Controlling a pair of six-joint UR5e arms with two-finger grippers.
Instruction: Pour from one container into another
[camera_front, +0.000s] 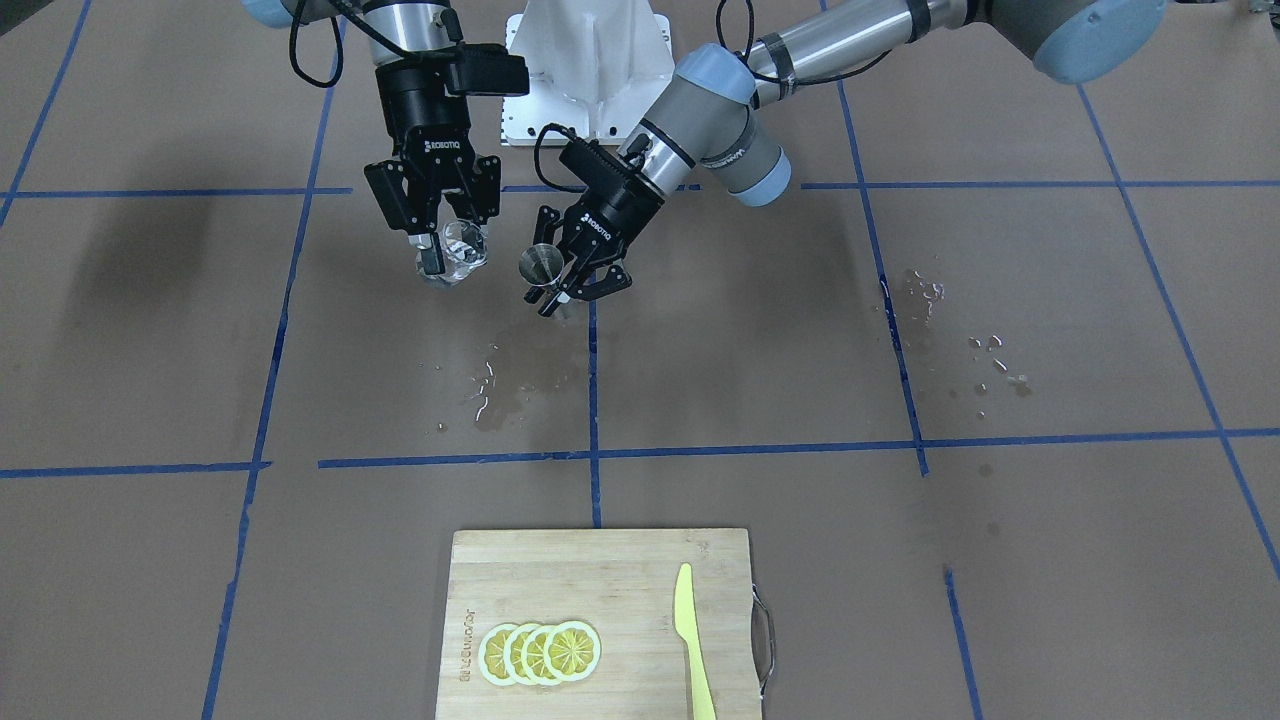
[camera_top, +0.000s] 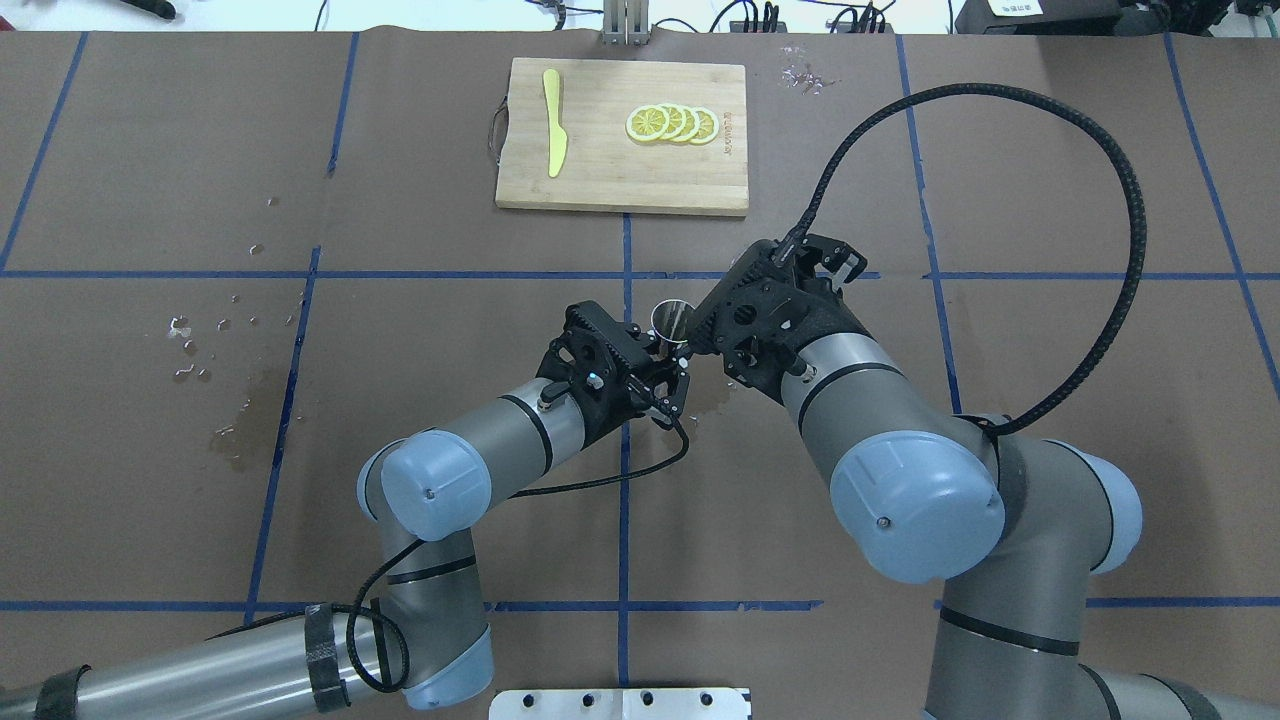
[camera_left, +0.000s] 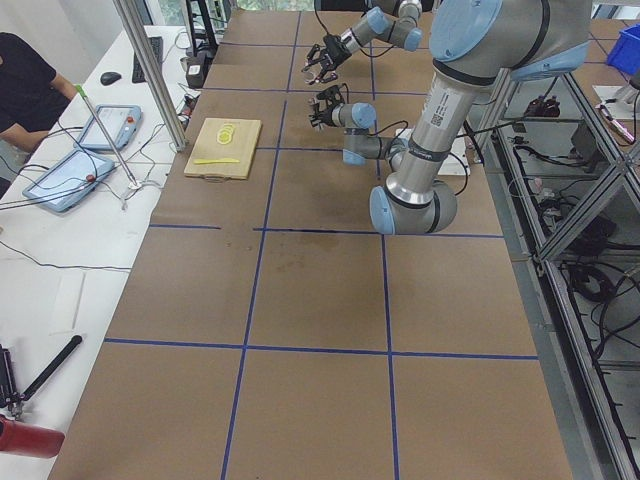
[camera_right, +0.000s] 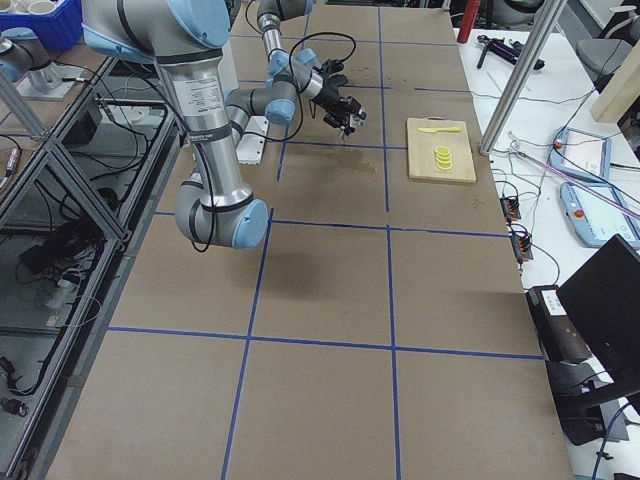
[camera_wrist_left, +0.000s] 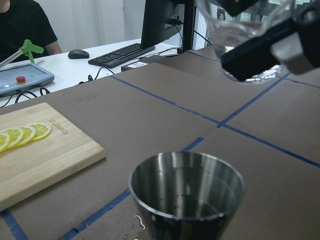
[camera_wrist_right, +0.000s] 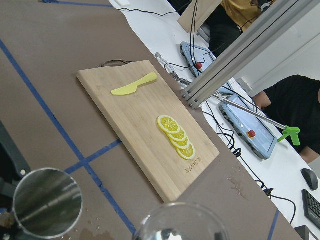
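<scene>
- Your right gripper (camera_front: 450, 255) is clamped on the glass cup (camera_front: 462, 250) in the air. It seems to sit higher than the jigger (camera_front: 541, 264), so it can tip down into it. You cannot tell how much clear liquid the cup holds.
- Your left gripper (camera_front: 568, 285) grips the jigger mouth up, just beside the cup but apart from it, ready to catch. Its upper cone looks nearly empty, with only droplets.

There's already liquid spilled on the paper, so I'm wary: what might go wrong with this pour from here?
1. The glass cup in the right pincer hangs beside the jigger, not over it; tipping now would probably miss its small mouth.
2. Both are held above the table, so any miss would add to the wet patch below.
</scene>
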